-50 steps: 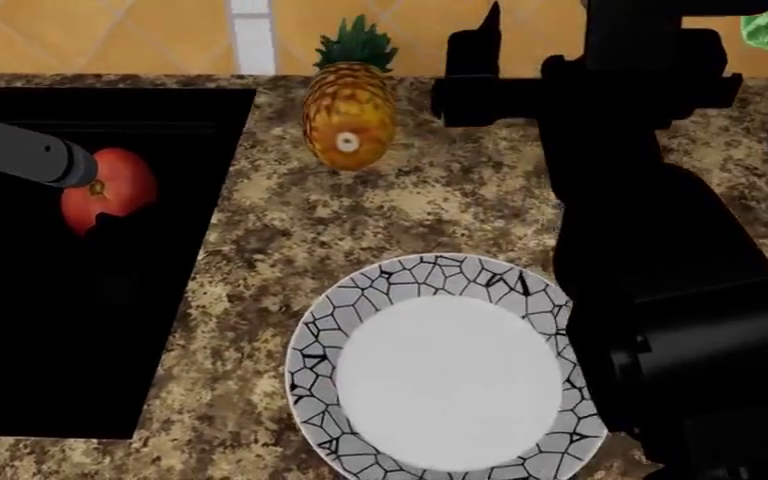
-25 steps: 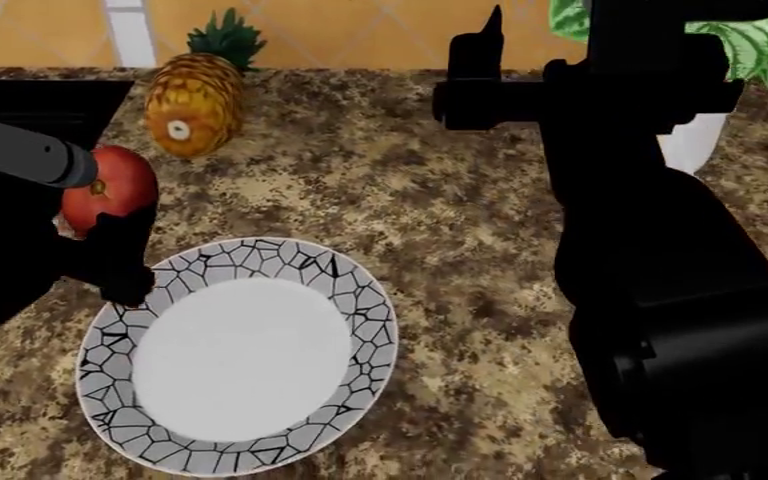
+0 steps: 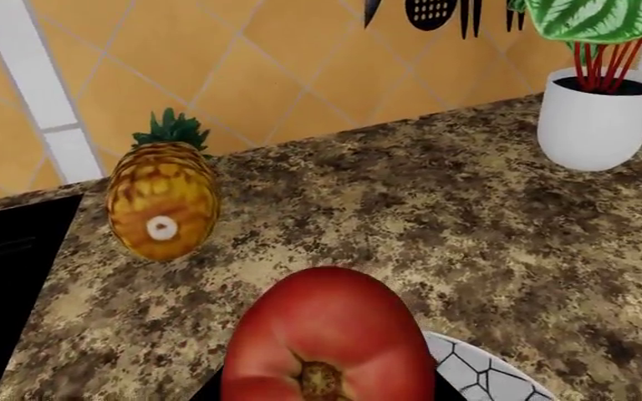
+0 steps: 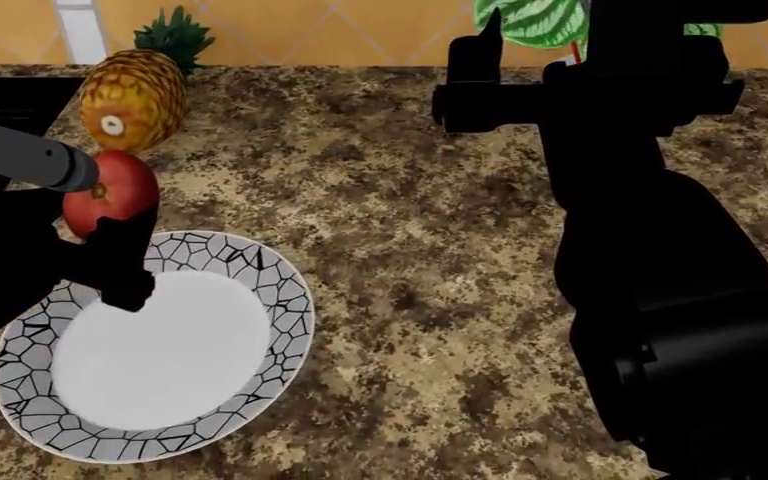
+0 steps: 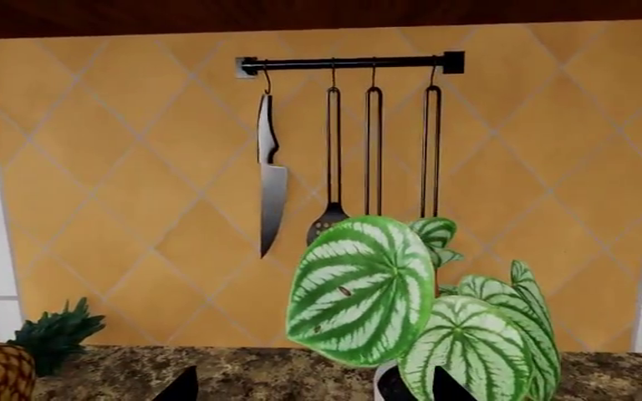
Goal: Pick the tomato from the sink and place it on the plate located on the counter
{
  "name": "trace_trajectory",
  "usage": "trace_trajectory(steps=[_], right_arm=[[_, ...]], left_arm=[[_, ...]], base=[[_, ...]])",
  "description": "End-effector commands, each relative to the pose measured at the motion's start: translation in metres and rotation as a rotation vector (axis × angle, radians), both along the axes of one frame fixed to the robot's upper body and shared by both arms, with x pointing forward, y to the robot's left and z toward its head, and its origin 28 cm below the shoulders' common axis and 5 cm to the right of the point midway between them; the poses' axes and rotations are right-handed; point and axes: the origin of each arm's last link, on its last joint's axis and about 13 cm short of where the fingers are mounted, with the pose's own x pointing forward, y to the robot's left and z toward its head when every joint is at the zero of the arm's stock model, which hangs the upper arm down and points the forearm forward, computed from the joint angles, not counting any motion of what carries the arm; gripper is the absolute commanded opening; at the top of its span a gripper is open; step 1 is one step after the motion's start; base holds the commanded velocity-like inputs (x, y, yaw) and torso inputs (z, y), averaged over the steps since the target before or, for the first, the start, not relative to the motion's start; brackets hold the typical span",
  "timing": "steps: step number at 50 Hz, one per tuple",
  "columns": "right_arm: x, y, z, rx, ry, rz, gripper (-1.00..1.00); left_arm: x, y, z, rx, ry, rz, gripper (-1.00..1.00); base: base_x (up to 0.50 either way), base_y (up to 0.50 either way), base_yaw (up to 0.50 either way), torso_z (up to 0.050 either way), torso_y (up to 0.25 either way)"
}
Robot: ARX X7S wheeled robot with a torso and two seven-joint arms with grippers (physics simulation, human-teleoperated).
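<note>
My left gripper is shut on the tomato, a glossy red fruit with a brown stem dimple. It holds the tomato above the far rim of the plate, which is white with a cracked-mosaic grey rim and lies on the speckled counter. In the left wrist view the tomato fills the space between the fingers, with the plate rim just beside it. The black sink lies off to one side. My right gripper is open and empty, raised above the counter's back.
A pineapple lies on the counter behind the plate, next to the sink corner. A potted plant in a white pot stands at the back. A knife and utensils hang on a wall rail. My right arm fills the right side.
The view has swung right: plate, pineapple and sink have slid left. The tomato, still held, has gone from over the sink to over the plate's far rim.
</note>
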Motion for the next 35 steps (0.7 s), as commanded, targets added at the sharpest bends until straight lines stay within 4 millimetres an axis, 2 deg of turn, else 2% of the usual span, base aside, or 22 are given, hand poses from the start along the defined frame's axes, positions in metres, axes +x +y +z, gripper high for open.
trace_trajectory(steps=[1, 13, 18, 26, 29, 35], right_arm=[[-0.001, 0.001, 0.001, 0.0, -0.003, 0.004, 1.0], [-0.002, -0.001, -0.001, 0.009, -0.003, 0.003, 1.0], [-0.002, -0.001, -0.001, 0.011, -0.002, 0.005, 1.0], [-0.002, -0.002, 0.0, 0.011, -0.002, 0.003, 1.0], [-0.001, -0.002, -0.001, 0.012, -0.002, 0.002, 1.0], [-0.001, -0.002, -0.002, 0.012, 0.001, 0.0, 1.0]], left_arm=[[-0.001, 0.001, 0.002, -0.017, 0.02, 0.014, -1.0], [-0.002, 0.004, 0.022, 0.038, 0.154, -0.038, -1.0], [-0.001, 0.008, 0.025, 0.082, 0.214, -0.053, -1.0], [-0.002, 0.006, 0.02, 0.095, 0.287, -0.092, -1.0], [0.0, 0.008, 0.009, 0.125, 0.321, -0.101, -1.0], [0.005, 0.007, 0.004, 0.132, 0.343, -0.115, -1.0]], base=[[0.0, 0.0, 0.0, 0.0, 0.0], [0.0, 0.0, 0.0, 0.0, 0.0], [0.0, 0.0, 0.0, 0.0, 0.0], [0.0, 0.0, 0.0, 0.0, 0.002], [0.0, 0.0, 0.0, 0.0, 0.0], [0.0, 0.0, 0.0, 0.0, 0.0]])
